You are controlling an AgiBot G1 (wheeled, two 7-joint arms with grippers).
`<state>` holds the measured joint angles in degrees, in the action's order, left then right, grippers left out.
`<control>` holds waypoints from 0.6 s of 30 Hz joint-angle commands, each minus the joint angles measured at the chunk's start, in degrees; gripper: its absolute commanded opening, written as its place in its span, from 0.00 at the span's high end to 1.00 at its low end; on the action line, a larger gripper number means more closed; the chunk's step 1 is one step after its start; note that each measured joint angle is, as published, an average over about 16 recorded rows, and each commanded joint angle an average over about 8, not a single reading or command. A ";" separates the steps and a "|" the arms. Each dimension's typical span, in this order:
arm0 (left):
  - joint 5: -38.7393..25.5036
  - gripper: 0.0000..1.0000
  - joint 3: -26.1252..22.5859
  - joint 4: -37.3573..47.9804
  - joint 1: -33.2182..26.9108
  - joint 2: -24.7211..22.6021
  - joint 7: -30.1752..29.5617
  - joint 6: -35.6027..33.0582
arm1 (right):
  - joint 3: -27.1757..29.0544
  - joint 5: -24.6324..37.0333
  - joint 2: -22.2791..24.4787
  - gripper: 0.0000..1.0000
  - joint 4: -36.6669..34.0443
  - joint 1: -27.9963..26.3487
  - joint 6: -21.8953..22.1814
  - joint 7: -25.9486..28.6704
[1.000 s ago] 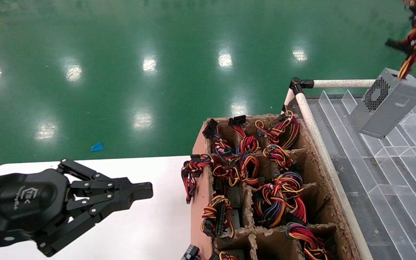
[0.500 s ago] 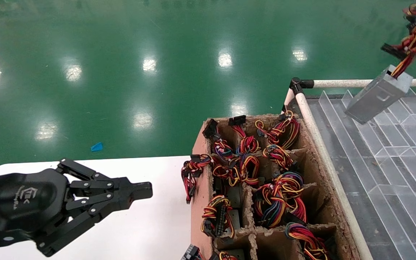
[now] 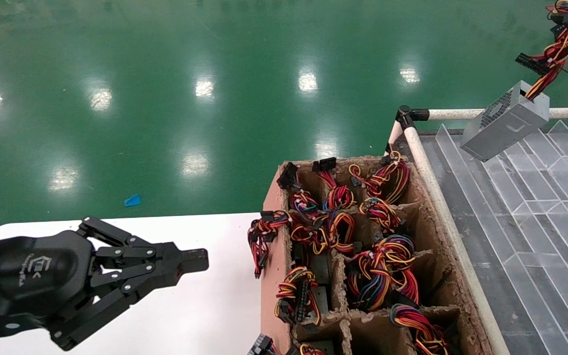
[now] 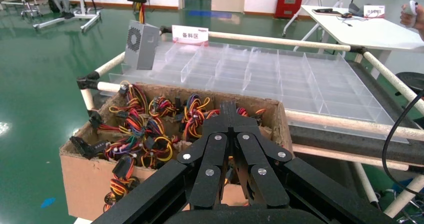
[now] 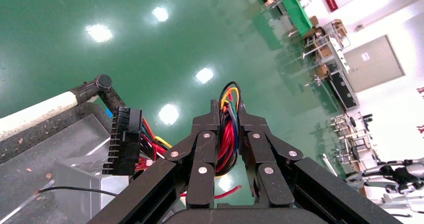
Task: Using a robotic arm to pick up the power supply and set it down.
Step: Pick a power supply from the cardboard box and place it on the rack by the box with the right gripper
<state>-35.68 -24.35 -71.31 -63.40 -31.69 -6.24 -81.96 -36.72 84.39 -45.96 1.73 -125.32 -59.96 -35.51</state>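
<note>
**PSU dangling by its wires over the divider tray**

Glossy green shop floor is filling the background, with a clear divider tray (image 3: 535, 217) on a white pipe frame. The robotic arm's right gripper (image 5: 227, 134) is clamping its jaws on the wire bundle (image 3: 552, 52), so the power supply (image 3: 505, 122) is hanging tilted over the tray's far-left corner, grille (image 3: 495, 104) up. Looks like the carry step; next it needs lowering gently into a compartment. The left gripper (image 3: 193, 260) is idling, jaws together, over the white table (image 3: 215, 305) beside the cardboard box (image 3: 271, 256).
</note>
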 commanded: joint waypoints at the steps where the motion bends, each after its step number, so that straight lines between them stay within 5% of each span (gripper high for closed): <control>1: 0.00 1.00 0.00 0.00 0.00 0.00 0.00 0.00 | 0.02 -0.05 0.00 1.00 -0.09 0.03 -0.19 0.25; 18: 0.00 1.00 0.00 0.00 0.00 0.00 0.00 0.00 | -1.41 2.21 -1.19 1.00 3.01 0.81 1.96 -13.68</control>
<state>-35.67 -24.35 -71.31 -63.40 -31.69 -6.23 -81.96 -38.02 86.44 -47.38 4.32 -124.16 -57.04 -48.68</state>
